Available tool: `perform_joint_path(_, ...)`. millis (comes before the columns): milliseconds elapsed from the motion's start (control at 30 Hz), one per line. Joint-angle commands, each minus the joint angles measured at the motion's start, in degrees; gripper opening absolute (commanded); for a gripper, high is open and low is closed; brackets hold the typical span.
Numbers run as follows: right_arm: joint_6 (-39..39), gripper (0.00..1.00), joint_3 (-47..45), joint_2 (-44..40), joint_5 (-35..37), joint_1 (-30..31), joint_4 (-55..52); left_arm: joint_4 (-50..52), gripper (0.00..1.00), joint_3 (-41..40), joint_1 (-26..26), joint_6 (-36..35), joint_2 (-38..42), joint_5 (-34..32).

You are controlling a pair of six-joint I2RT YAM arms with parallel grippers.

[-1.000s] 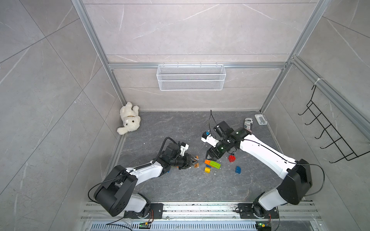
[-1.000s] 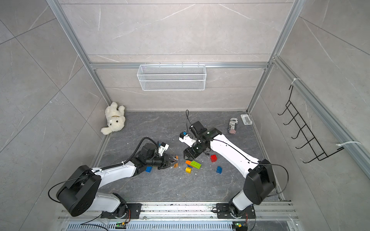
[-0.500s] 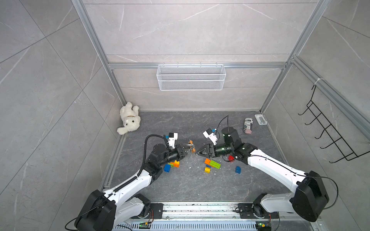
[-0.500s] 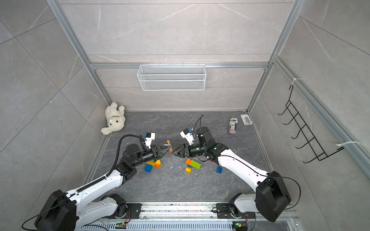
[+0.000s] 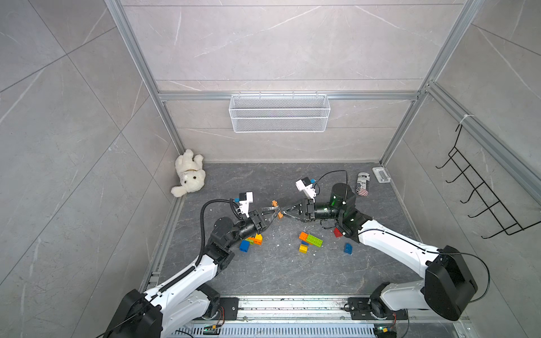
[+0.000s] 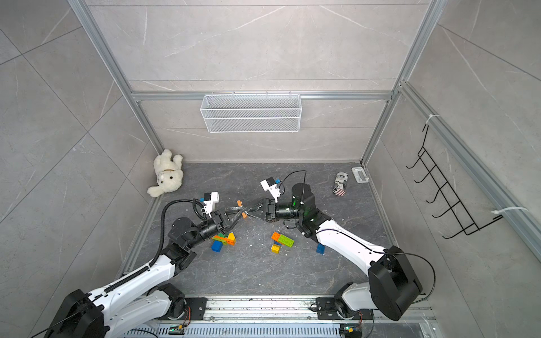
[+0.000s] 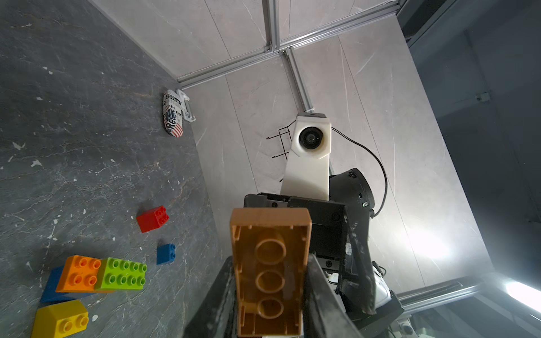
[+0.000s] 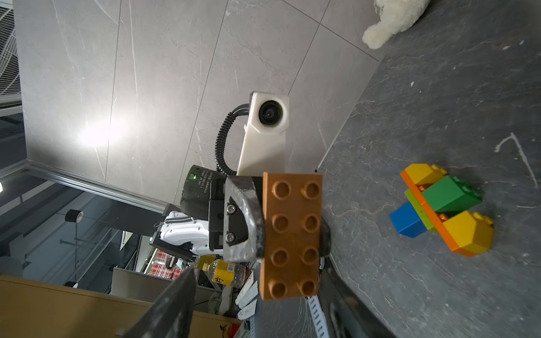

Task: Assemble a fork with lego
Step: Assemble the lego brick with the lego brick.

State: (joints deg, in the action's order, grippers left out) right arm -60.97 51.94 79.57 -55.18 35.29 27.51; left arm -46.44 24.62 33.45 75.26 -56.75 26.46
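The brown brick (image 8: 292, 234), oblong with eight studs, is clamped by its long sides in the left end effector (image 7: 270, 263), between the fingers of the open, empty right end effector (image 8: 257, 272). Only the right wrist view shows the studs; the left shows its hollow underside. Studs face the right end effector, long axis crosswise to its fingers.

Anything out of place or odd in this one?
Two strays: a plush bear lies slumped in the back corner, and a printed can lies on its side near the opposite back corner. Neither suits the task.
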Motion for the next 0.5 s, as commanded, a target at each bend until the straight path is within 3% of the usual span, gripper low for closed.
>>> perform_joint_path(0, -2.53, 0.69, -0.66, 1.35, -2.13, 0.91, 3.89, -4.33, 0.12, 1.83, -0.14, 0.76, 0.31, 0.26)
perform_joint_path(467, -3.83, 0.58, -0.9, 2.37, -4.1, 1.47, 5.89, -6.63, 0.12, 2.57, -0.14, 0.47, 0.38, 1.88)
